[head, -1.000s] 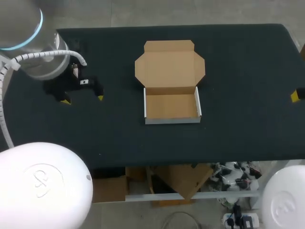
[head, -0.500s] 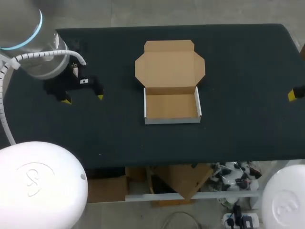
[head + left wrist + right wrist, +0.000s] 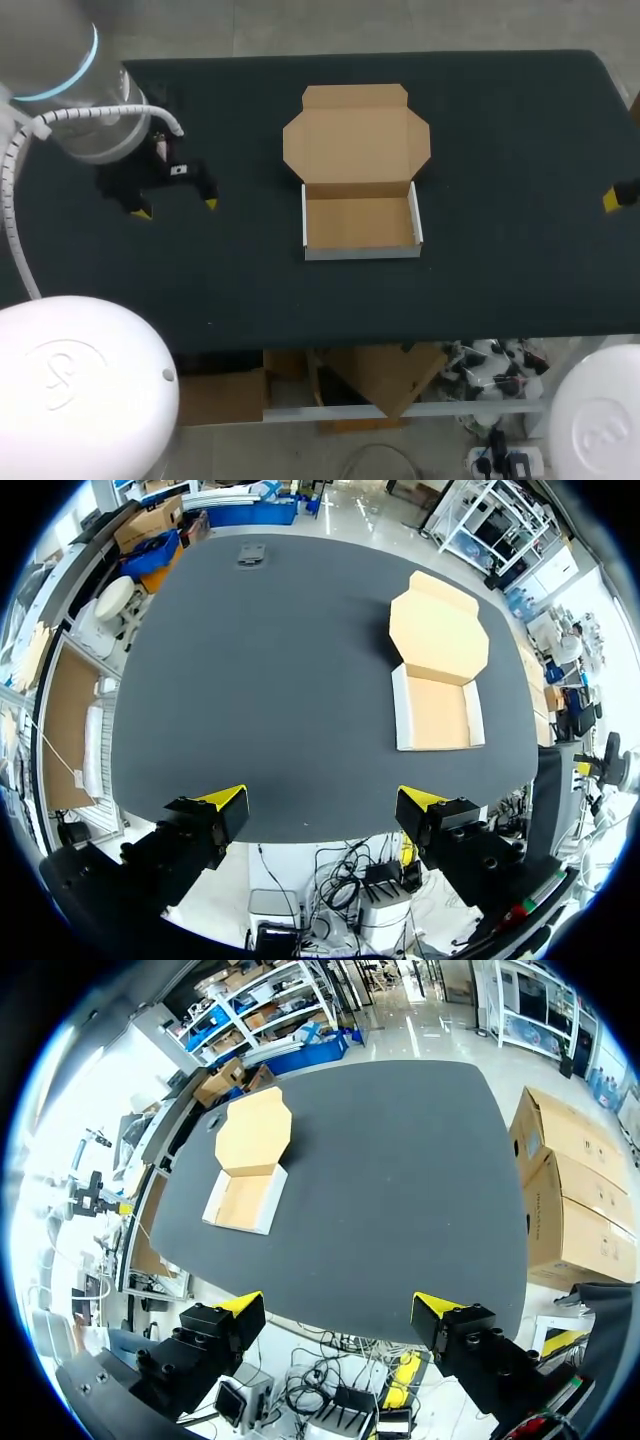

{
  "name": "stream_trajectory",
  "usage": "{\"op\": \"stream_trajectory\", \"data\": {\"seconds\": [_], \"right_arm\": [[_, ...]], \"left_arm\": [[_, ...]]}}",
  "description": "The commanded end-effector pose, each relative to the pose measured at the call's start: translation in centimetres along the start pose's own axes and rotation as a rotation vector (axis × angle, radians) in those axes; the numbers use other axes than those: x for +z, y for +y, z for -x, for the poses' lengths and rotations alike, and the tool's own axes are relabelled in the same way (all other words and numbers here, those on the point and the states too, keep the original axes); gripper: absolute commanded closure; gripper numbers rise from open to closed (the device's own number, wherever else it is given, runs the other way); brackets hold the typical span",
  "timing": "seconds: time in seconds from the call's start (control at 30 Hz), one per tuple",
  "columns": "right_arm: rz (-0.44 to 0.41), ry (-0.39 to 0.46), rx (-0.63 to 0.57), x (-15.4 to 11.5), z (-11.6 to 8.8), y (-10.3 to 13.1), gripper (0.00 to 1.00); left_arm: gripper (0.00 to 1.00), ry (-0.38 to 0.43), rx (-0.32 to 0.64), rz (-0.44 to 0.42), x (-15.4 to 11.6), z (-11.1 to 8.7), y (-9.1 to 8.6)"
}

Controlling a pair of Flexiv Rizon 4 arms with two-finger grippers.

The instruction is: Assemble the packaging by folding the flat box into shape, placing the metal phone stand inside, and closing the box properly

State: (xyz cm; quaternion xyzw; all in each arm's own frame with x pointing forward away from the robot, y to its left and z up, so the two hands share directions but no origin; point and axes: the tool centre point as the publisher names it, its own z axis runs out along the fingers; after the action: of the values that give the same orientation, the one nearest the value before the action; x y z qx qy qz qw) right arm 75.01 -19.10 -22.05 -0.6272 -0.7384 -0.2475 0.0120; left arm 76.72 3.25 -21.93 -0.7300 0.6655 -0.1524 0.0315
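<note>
The cardboard box [image 3: 360,222] sits mid-table as a shallow open tray with white outer walls; its lid [image 3: 356,135] lies flat behind it. Nothing is inside. My left gripper [image 3: 175,208] hovers open over the left part of the table, well left of the box. In the left wrist view the box [image 3: 438,712] lies far ahead of the open gripper [image 3: 322,800]. Of my right gripper, only one yellow fingertip [image 3: 612,199] shows at the table's right edge. The right wrist view has its gripper [image 3: 338,1308] open, with the box [image 3: 245,1200] far ahead. A small grey object [image 3: 250,552] lies near the table's far corner; I cannot tell what it is.
A black cloth covers the table [image 3: 500,150]. Bare cloth surrounds the box on all sides. The front edge [image 3: 400,335] runs well below the box.
The tray's right wall still stands at the tray's outer edge. My left gripper drifted slightly right. The right fingertip shifted a little inward, then held.
</note>
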Motion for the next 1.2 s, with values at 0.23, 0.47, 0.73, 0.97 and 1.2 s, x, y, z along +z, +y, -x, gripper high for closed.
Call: {"op": "stream_trajectory", "data": {"seconds": [0.23, 0.47, 0.73, 0.97, 1.2], "right_arm": [[0.001, -0.001, 0.000, -0.1, 0.0, -0.1, 0.00], [0.001, -0.001, 0.000, -0.1, 0.0, -0.1, 0.00], [0.001, -0.001, 0.000, -0.1, 0.0, -0.1, 0.00], [0.001, -0.001, 0.000, -0.1, 0.0, -0.1, 0.00], [0.001, -0.001, 0.000, -0.1, 0.0, -0.1, 0.00]], "left_arm": [[0.00, -0.038, -0.022, 0.067, 4.4, -0.1, -3.0], [0.00, -0.059, -0.029, 0.081, 7.0, 0.7, -5.4], [0.00, -0.069, -0.023, 0.101, 9.1, 1.7, -8.3], [0.00, -0.067, -0.036, 0.130, 11.2, 2.7, -9.7], [0.00, -0.063, -0.063, 0.167, 12.5, 4.6, -11.2]]}}
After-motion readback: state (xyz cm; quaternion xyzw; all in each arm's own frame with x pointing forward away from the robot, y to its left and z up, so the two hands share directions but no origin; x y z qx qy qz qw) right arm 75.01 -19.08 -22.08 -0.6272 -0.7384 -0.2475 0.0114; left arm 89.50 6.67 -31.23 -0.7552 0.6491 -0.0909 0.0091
